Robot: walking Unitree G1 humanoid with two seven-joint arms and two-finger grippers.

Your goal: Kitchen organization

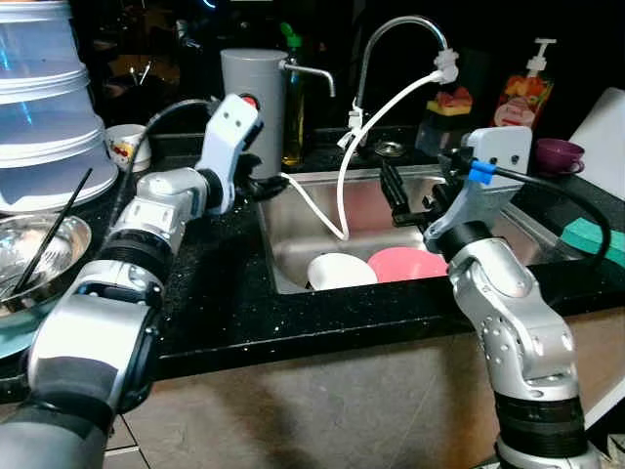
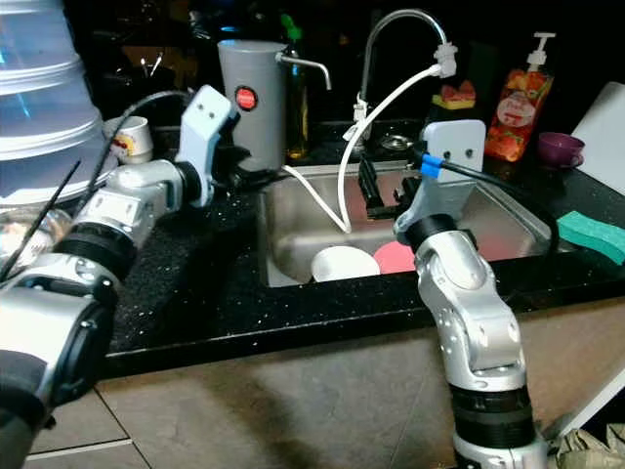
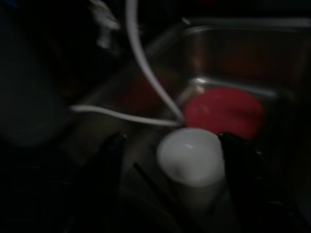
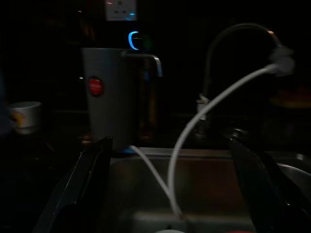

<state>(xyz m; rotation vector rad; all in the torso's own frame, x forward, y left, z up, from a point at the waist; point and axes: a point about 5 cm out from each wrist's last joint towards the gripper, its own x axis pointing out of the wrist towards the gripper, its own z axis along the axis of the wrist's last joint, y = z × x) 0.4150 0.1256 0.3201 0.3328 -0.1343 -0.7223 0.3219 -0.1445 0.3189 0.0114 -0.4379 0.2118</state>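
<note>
A white cup (image 1: 340, 271) and a pink plate (image 1: 408, 264) lie side by side on the bottom of the steel sink (image 1: 293, 234). My left gripper (image 1: 262, 184) reaches over the sink's left rim, open and empty. In the left wrist view its fingers (image 3: 112, 162) stand wide apart, with the white cup (image 3: 192, 162) and the pink plate (image 3: 223, 111) beyond them. My right gripper (image 1: 415, 195) hovers above the middle of the sink, over the plate, and its fingers (image 4: 92, 179) are also apart with nothing held.
A white hose (image 1: 342, 166) hangs from the faucet (image 1: 391, 34) into the sink. A grey water filter stands behind the left rim. A steel bowl (image 1: 39, 254) and stacked clear tubs (image 1: 44, 107) are at left. A green sponge (image 1: 591, 237) and a purple cup (image 1: 557, 153) are at right.
</note>
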